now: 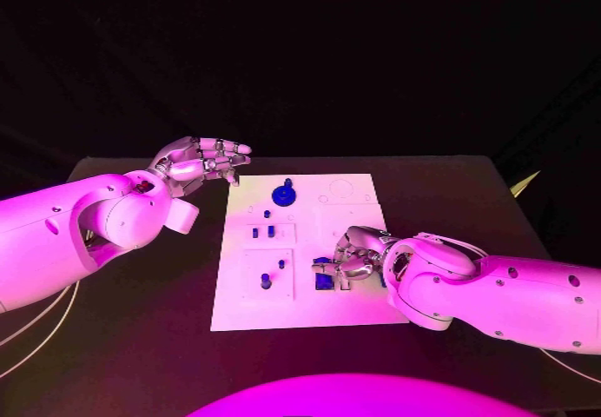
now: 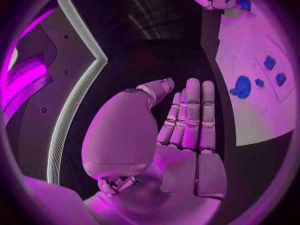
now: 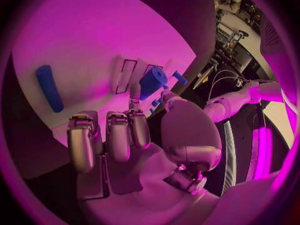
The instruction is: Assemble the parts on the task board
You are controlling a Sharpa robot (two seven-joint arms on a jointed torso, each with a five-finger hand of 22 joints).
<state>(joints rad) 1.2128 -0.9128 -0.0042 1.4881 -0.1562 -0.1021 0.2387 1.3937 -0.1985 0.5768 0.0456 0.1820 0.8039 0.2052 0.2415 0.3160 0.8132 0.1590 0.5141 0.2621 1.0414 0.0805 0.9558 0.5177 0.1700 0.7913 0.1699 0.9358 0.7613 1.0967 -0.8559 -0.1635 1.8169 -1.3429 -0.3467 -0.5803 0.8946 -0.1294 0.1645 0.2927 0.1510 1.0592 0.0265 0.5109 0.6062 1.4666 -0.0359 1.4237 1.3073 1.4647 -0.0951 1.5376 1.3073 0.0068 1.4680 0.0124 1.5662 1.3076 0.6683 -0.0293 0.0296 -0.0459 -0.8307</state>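
Note:
The white task board (image 1: 300,300) lies in the middle of the black table. My right hand (image 1: 354,258) hovers over the board's near right part, and its thumb and a finger are close to a short blue part (image 3: 152,82). A long blue bar (image 3: 49,87) lies flat on the board beside that hand (image 3: 125,135). A round blue part (image 1: 286,195) stands at the board's far end, and small blue pieces (image 1: 263,231) sit in the middle recesses. My left hand (image 1: 201,161) hovers off the board's far left corner, fingers straight, holding nothing.
In the left wrist view the board (image 2: 256,110) with the round blue part (image 2: 242,86) lies past my left hand (image 2: 181,135). Bare black table (image 1: 451,191) surrounds the board on all sides.

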